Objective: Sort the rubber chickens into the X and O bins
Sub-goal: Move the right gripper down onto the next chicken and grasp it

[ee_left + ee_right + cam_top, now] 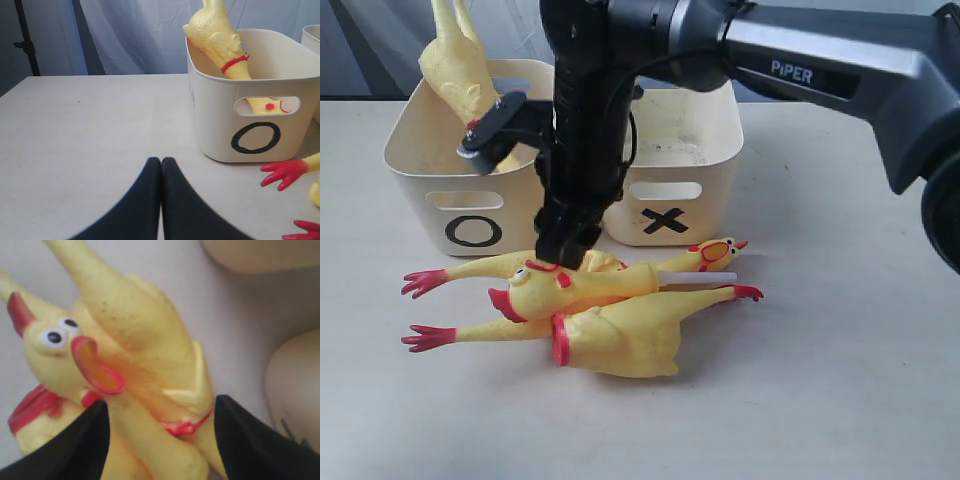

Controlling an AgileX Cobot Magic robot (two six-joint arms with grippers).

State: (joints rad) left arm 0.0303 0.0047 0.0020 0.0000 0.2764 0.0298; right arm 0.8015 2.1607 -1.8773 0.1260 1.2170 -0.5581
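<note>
Three rubber chickens (610,320) are lying tangled on the tabletop (820,400) just in front of the bins, and a fourth chicken (455,70) is already sticking up out of the O bin (430,170) on the left. The left tool (161,164) is sitting well above the tabletop, its fingers pressed together on nothing. The right tool (568,248) is reaching across the middle onto the pile, with its fingers spread either side of the upper chicken (140,340) near its red neck band (185,427); it is not pinching yet. To my eye, closing should be done squarely on that one body, since a second head (55,340) is lying right beside it and could get caught. The lift should be straight up, because the legs are crossing. The X bin (705,165) is standing on the right with no chicken showing in it. The right wrist view is showing the spread and the straddle, which the arm is hiding in the exterior view. Only the exterior view is showing the whole pile and the X mark. The left wrist view alone is showing the left tool.
</note>
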